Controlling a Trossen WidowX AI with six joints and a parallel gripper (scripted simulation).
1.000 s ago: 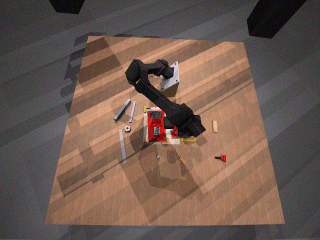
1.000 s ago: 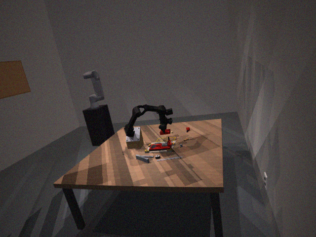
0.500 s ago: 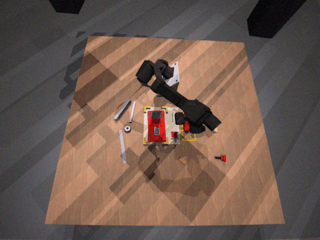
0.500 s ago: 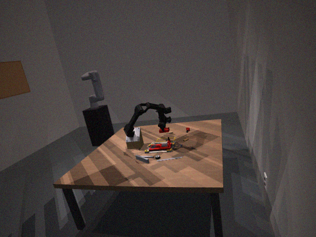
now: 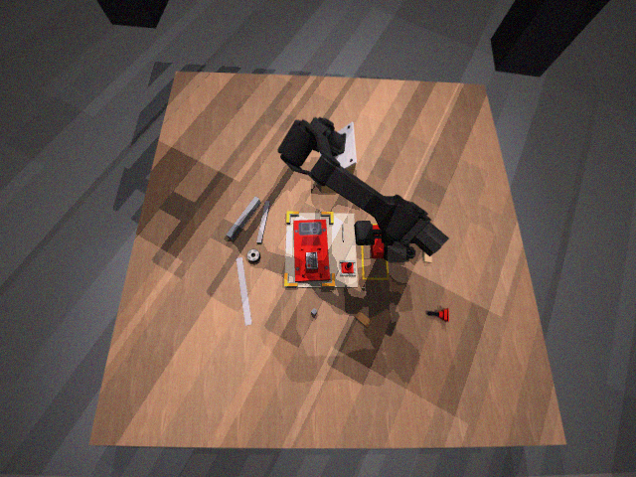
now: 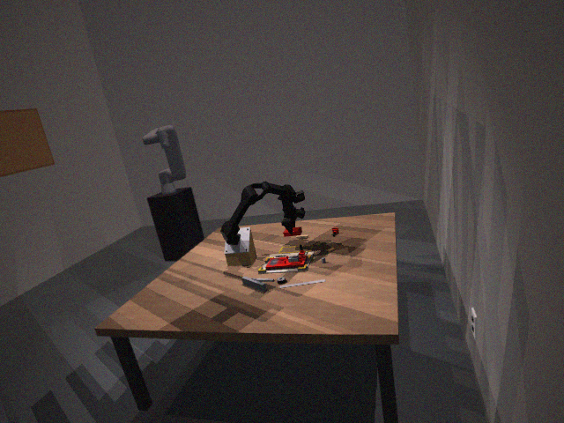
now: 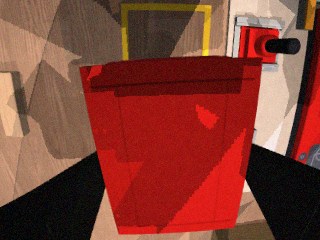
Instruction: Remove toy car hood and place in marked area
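My pincer [image 5: 379, 251] [image 6: 291, 231] [image 7: 172, 152] grips the hood [image 5: 377, 248] [image 6: 293, 231] [image 7: 172, 150], raised above the table [image 5: 328, 405] [image 6: 255, 318] [image 7: 45, 30]; in the wrist view, the yellow outline [image 5: 375, 278] [image 6: 287, 247] [image 7: 167, 7] shows top centre.

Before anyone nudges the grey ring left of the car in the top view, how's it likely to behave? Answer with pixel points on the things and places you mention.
The grey ring [image 5: 252, 255] [image 6: 281, 280] will probably slide if pushed low, since it seems to lie flat, hole up. Its round outline suggests it could roll if tipped onto its edge. It looks stiff, perhaps metal, though the views don't settle the material.
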